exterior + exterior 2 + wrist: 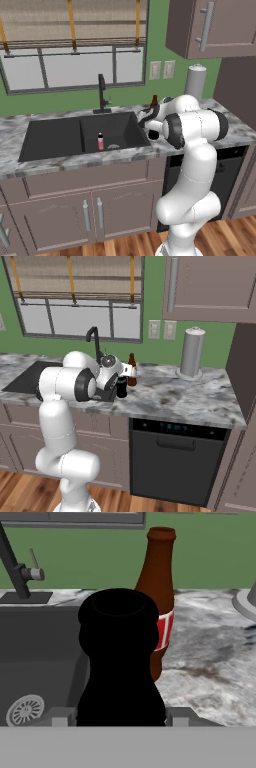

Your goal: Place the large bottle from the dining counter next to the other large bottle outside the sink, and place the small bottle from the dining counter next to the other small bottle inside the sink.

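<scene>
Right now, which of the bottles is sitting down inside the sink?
The small pink bottle, standing upright on the sink floor near the drain. The black bottle between the jaws and the brown bottle with the red label both stand on the marble counter beside the sink.

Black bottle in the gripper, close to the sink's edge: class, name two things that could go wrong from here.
1. The black bottle, held between the fingers of the gripper, stands right in front of the brown bottle; pushing it further forward could knock the brown one over.
2. It sits near the rim of the sink; released off balance there, it might tip into the basin, where the small pink bottle stands.
</scene>
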Controlling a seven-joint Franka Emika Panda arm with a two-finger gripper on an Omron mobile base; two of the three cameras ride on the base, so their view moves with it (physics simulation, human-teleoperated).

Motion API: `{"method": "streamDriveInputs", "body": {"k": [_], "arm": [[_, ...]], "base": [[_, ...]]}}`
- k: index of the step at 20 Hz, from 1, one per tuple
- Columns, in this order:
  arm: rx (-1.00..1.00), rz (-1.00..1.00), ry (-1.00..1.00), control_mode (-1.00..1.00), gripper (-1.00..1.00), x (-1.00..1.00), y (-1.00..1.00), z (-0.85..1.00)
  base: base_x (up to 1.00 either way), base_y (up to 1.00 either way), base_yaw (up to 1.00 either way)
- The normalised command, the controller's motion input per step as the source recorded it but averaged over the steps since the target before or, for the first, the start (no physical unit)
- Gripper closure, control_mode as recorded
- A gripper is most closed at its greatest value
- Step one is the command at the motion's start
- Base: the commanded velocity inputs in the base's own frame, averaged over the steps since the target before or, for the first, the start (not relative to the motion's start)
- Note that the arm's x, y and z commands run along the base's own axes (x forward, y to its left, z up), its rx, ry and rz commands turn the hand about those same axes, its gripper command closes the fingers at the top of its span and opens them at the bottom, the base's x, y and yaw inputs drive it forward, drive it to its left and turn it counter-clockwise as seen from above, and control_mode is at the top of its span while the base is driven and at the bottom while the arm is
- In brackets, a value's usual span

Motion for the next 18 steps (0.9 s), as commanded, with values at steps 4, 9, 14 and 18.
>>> {"method": "streamDriveInputs", "body": {"k": [4, 9, 14, 18], "arm": [[0.00, 0.00, 0.00, -1.00, 1.00, 0.00, 0.00, -0.16], [0.00, 0.00, 0.00, -1.00, 1.00, 0.00, 0.00, -0.17], [-0.01, 0.00, 0.00, -1.00, -1.00, 0.00, 0.00, -0.17], [-0.04, 0.00, -0.06, -1.00, -1.00, -0.15, 0.00, -0.07]], "base": [[0.00, 0.00, 0.00], [0.00, 0.00, 0.00], [0.00, 0.00, 0.00], [0.00, 0.00, 0.00]]}}
